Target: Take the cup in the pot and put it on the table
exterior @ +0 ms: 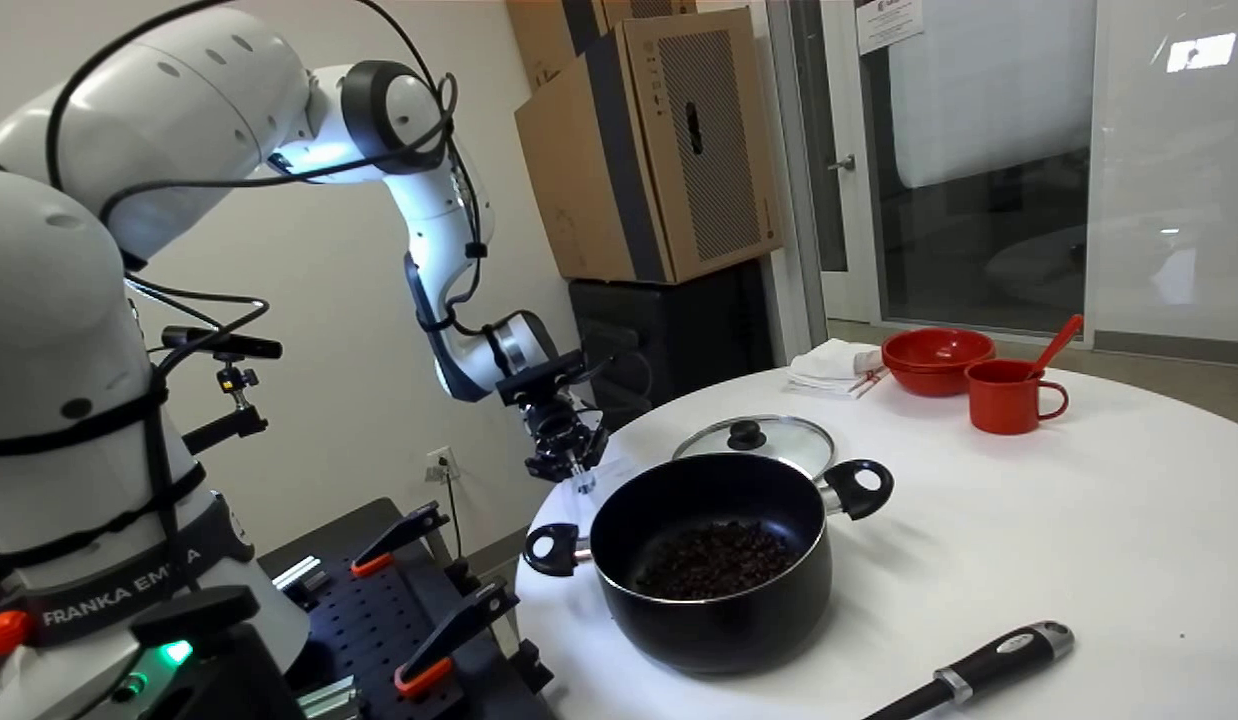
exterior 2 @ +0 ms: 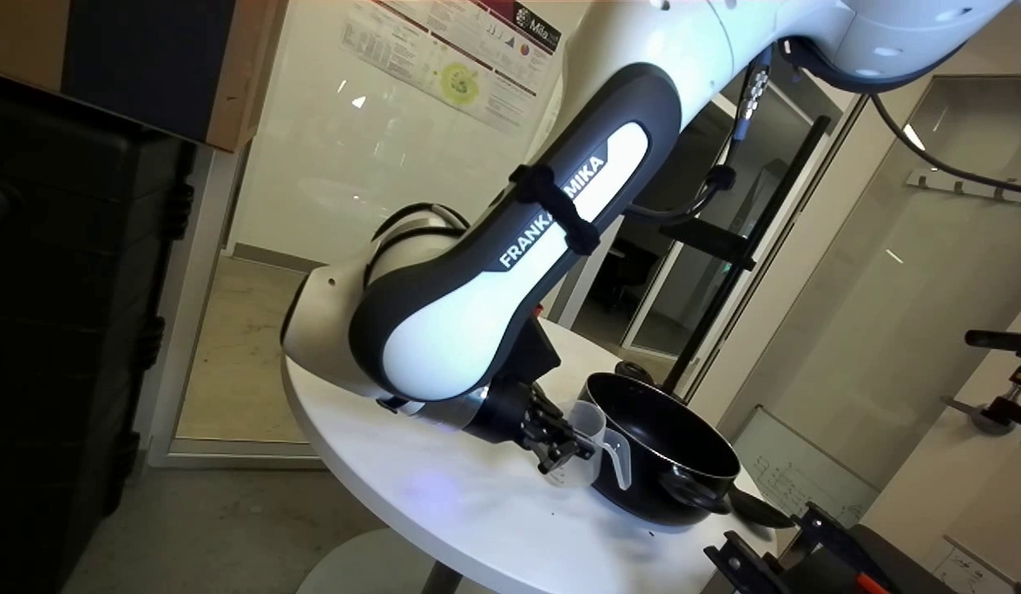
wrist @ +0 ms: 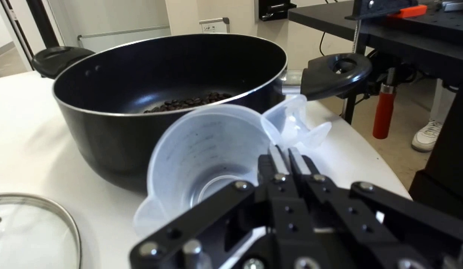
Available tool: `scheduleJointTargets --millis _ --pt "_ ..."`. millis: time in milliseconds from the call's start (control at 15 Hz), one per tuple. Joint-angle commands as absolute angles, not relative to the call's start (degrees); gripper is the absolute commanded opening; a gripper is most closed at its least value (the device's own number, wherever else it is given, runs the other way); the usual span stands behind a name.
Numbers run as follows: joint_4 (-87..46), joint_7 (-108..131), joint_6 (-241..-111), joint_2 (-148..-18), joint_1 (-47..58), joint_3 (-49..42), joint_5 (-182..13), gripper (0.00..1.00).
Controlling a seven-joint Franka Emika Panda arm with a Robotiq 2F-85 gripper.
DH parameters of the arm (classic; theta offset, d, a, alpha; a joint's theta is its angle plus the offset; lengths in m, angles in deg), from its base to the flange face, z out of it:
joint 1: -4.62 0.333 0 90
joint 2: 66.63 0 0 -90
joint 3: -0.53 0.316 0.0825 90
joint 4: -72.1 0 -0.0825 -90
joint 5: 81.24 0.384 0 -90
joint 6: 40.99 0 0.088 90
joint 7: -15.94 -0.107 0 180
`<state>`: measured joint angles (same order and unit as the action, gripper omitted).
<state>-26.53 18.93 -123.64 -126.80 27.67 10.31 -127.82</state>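
Gripper (wrist: 284, 149) pinching translucent cup (wrist: 212, 145) at handle (exterior 2: 620, 464), just beside black pot (wrist: 104, 142); dark beans (exterior: 719, 560) in pot.

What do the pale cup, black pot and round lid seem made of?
Pale cup: probably smooth plastic; its milky wall is translucent. Black pot: likely metal with a satiny coating, judging by its bright rim. Round lid: apparently clear glass with a silvery, metal-looking edge; the white table shows through.

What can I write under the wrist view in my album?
The gripper holds a see-through cup beside a black pot of dark beans, with a glass lid in the lower left corner.
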Motion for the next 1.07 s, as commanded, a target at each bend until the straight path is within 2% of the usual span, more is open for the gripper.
scheduleJointTargets --millis 0,133,200,333,933,1000 --pt "-24.60 19.89 -122.96 -128.22 26.53 11.24 -127.80 0.01" --pt "-24.61 19.83 -122.83 -128.06 26.41 11.30 -127.73 0.01" --pt "-24.79 20.00 -122.91 -127.81 26.31 11.43 -127.75 0.05" --pt "-25.06 20.03 -123.13 -127.50 26.25 11.56 -127.99 0.31" --pt "-28.62 19.84 -124.36 -123.98 25.28 12.67 -127.57 0.98" --pt "-30.53 19.70 -124.96 -121.95 24.59 13.42 -126.92 0.99"
